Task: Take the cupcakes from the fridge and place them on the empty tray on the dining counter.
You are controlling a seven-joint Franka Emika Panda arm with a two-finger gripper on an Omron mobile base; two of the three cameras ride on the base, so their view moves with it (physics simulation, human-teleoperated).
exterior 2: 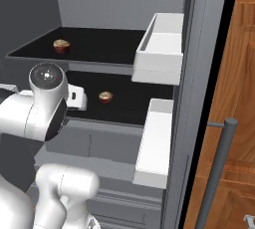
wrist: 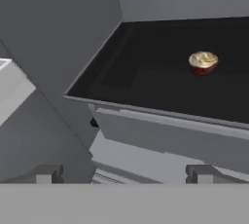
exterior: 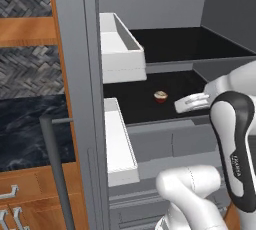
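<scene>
Standing open in a rendered kitchen, the grey fridge [exterior: 165, 139], doors swung wide, wooden cabinets [exterior 2: 234, 138] flanking it on both sides. Nearest, rising in front of the lower drawers [exterior 2: 99, 146], the white arm [exterior: 235, 144], partly blocking the right end of the lower black shelf [exterior: 145, 101] in the left base view. Reaching in over that shelf's front lip, the gripper [exterior: 192, 102], jaws spread wide, holding nothing, two dark fingertips [wrist: 48, 173] showing well apart at the bottom of the hand view. Sitting just beyond on the lower shelf, one cupcake [exterior: 160, 96], clear of the fingers, nothing lying between. Hanging on the doors, four white bins counted: two on the left door [exterior: 120, 49], two on the right door [exterior 2: 162, 51], an upper and a lower each. Nearer the front and higher, resting on the upper black shelf [exterior 2: 99, 44] near its left side, a second cupcake [exterior 2: 62, 46]. Two cupcakes in all, both sitting inside the fridge. Projecting forward from each door, a dark bar handle [exterior 2: 216, 168].
</scene>
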